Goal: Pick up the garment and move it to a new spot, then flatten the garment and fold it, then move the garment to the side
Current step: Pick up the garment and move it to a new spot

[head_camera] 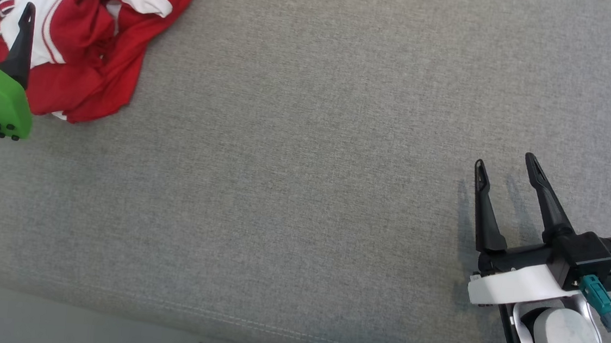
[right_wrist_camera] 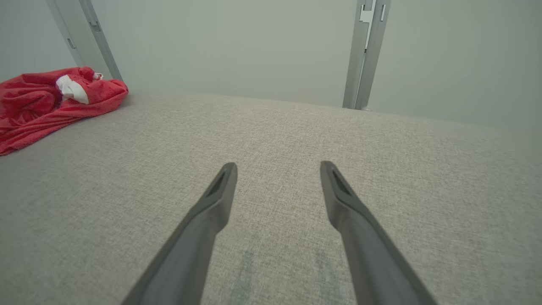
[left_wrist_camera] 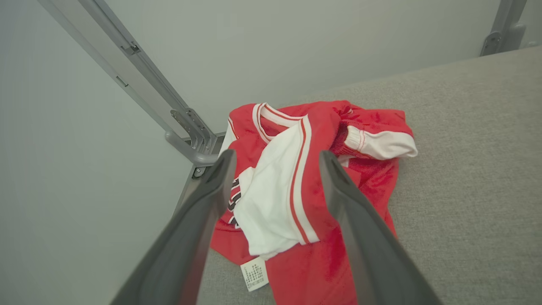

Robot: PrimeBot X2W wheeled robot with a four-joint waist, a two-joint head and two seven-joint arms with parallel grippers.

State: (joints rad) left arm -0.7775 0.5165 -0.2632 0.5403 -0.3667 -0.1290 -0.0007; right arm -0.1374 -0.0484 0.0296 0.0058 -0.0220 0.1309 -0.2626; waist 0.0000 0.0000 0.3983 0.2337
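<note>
Hovering at the near right: right hand (head_camera: 505, 160), fingers spread wide, holding nothing, over the grey table (head_camera: 306, 166). Further left: left hand (left_wrist_camera: 277, 156), fingers equally wide, empty, poised above the shirt (head_camera: 92, 40). Shirt: red and white, crumpled, at the table's far left corner beside a metal post (left_wrist_camera: 139, 80).

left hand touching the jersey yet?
Not yet. In the left wrist view the open left hand frames the red jersey, overlapping it; the fingers are still above it.
</note>
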